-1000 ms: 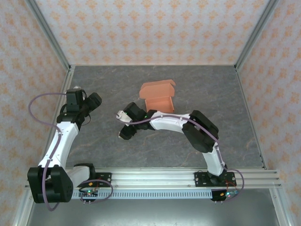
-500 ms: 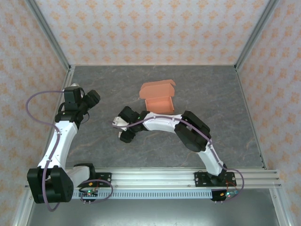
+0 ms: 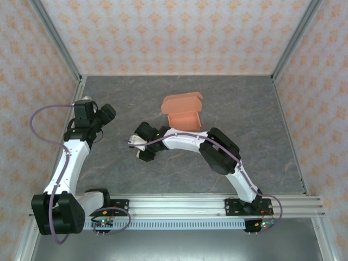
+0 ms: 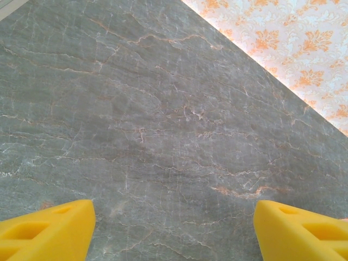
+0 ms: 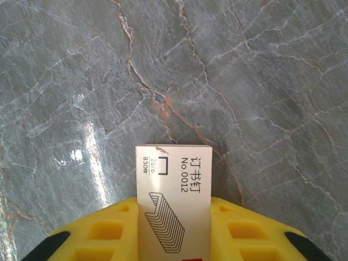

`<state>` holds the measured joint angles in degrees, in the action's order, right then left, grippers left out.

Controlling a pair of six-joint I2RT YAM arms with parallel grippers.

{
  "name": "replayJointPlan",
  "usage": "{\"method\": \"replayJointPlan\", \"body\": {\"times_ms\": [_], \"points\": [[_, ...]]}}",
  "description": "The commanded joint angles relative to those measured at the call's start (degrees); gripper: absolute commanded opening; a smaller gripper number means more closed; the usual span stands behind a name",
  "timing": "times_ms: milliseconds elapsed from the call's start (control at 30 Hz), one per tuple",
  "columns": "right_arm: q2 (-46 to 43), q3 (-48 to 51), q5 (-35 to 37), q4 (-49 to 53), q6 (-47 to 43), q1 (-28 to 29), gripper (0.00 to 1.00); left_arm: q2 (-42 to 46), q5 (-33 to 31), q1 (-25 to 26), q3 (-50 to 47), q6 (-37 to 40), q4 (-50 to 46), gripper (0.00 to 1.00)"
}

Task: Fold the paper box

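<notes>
At mid table (image 3: 261, 109) the right claw (image 3: 138, 144) clamps a staple box (image 5: 173, 185); by the left edge the left claw (image 4: 174, 212) gapes empty. Toward the far edge, rightward of the right claw, lies the paper box (image 3: 184, 111), long axis left-right; right arm nearer.

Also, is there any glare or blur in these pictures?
Right wrist: a bright glare streak on the table left of the white staple box, whose print is sharp. Left wrist: no glare, marble veins sharp. Top external: even light, the paper box is clear.
</notes>
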<state>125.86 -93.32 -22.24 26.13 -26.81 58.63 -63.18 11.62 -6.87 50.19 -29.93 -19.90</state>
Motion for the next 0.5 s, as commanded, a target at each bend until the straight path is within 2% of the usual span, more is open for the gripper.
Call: {"method": "replayJointPlan", "body": {"times_ms": [0,200,333,467], "points": [[-3.70,1.52,2.25,0.32,0.70,0.52,0.26,-0.31,0.50,-0.40,1.13,1.37,0.30,0.77],[-15.77,9.59,5.82,-1.34,3.32,-1.53,0.26,-1.45,3.86,-0.42,1.16,1.05,2.11,0.77],[-24.17,15.77,7.78,-0.45,4.63,-6.97,0.27,-1.95,5.56,0.66,1.20,0.80,3.15,0.77],[-26.98,17.34,9.83,2.41,1.47,-12.92,0.29,-2.38,3.92,4.03,1.84,1.76,2.85,0.77]]}}
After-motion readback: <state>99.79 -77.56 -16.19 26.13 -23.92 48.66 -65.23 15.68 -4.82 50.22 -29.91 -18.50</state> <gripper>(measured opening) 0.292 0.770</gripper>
